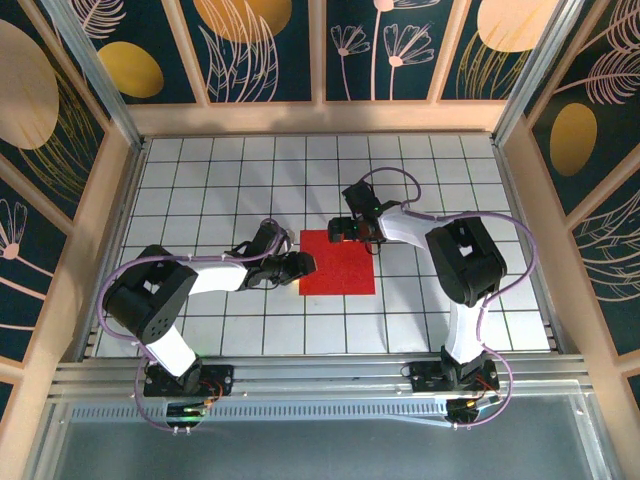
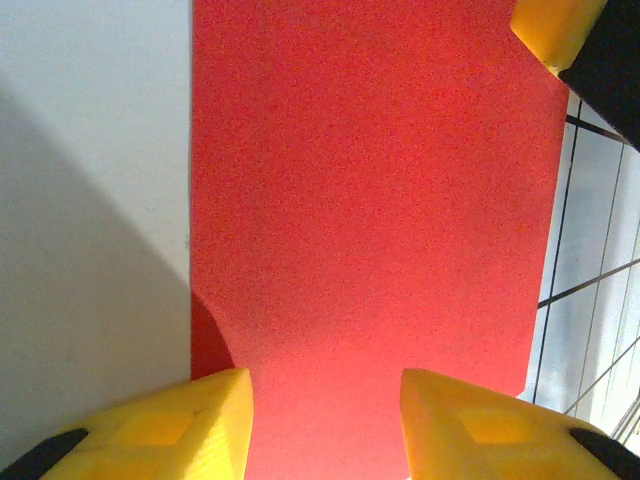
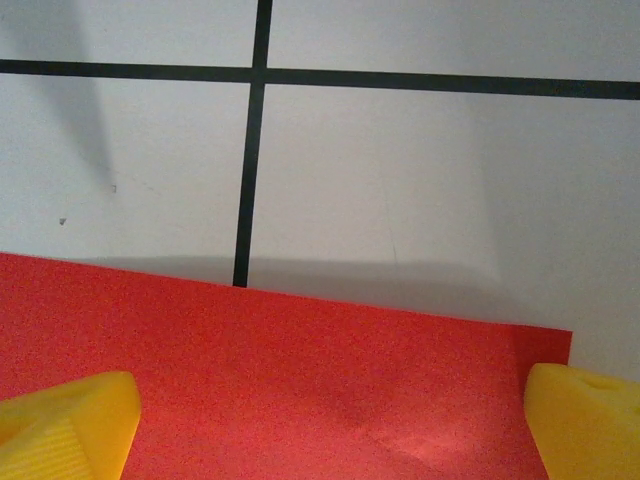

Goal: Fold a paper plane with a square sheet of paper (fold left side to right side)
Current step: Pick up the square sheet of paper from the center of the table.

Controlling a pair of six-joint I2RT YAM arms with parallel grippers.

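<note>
- White gridded table [image 1: 200, 170]: I see the square sheet of paper [image 1: 340, 270] lying flat, mid-table.
- Left gripper [image 1: 301, 264]: half spread, at the sheet's left edge.
- Right gripper [image 1: 346, 231]: spread wide, at the far edge.

Red square sheet of paper [image 1: 338, 262], white table [image 1: 200, 200] gridded black, yellow left pincer fingertips [image 2: 480, 425]

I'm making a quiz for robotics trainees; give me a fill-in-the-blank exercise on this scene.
The square sheet of paper is coloured ____. The pincer at its far edge belongs to the ____ arm. The left pincer's fingers are coloured ____.
Answers: red; right; yellow.
</note>
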